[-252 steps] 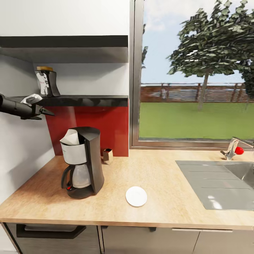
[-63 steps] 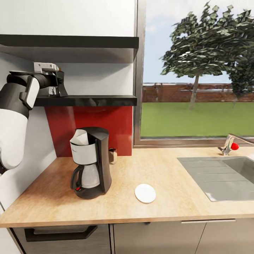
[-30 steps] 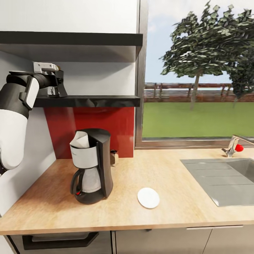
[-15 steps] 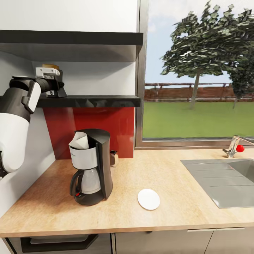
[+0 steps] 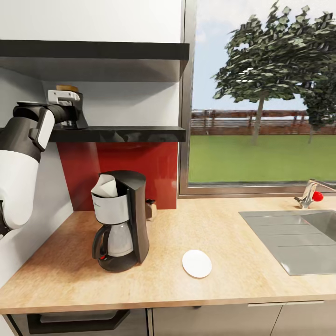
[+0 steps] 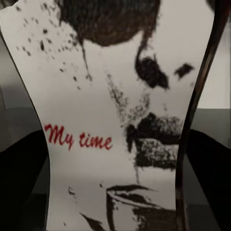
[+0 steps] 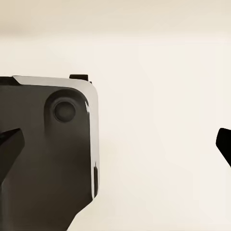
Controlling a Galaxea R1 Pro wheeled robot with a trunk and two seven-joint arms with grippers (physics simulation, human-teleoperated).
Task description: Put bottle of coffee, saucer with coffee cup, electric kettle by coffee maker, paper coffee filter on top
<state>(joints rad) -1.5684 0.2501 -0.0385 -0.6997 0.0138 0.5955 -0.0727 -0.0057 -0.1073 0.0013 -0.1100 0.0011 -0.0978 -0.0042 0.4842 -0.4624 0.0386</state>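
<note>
— Since half a second ago almost nothing moves: the left gripper [image 5: 70, 109] stays at the bottle of coffee [image 5: 76, 108] on the kitchen shelf [image 5: 116, 134], at about 10 o'clock in the head view. Against the picture of one second ago, the arm sits a little lower and the yellow-gold lid is now visible above the wrist.

— Is the bottle already held?

— I judge yes, but carefully. In the left wrist view the label of the bottle of coffee [image 6: 115, 120] stands very close, and the dark fingers [image 6: 19, 178] lie along both its sides. The jaws look pressed onto it. The bottle still seems to stand on the shelf, not lifted.

— And going to the right?

— The coffee maker [image 5: 120, 220] stands on the kitchen countertop [image 5: 210, 280] at about 8 o'clock, with a white paper filter [image 5: 106, 185] already in its top. A small brown thing behind it is too small to name. Just beside the machine, toward 6 o'clock, lies the saucer [image 5: 196, 263], with no cup on it. The sink [image 5: 289, 240] is at 4 o'clock.

— The right gripper?

— In the right wrist view I see two dark fingertips [image 7: 9, 144] standing well apart over a pale surface, so it is spread and holds nothing.

— So what does this mean for the task?

— The grasp seems finished; next should be lifting the bottle off the shelf. The cup and the kettle remain to be brought.
</note>
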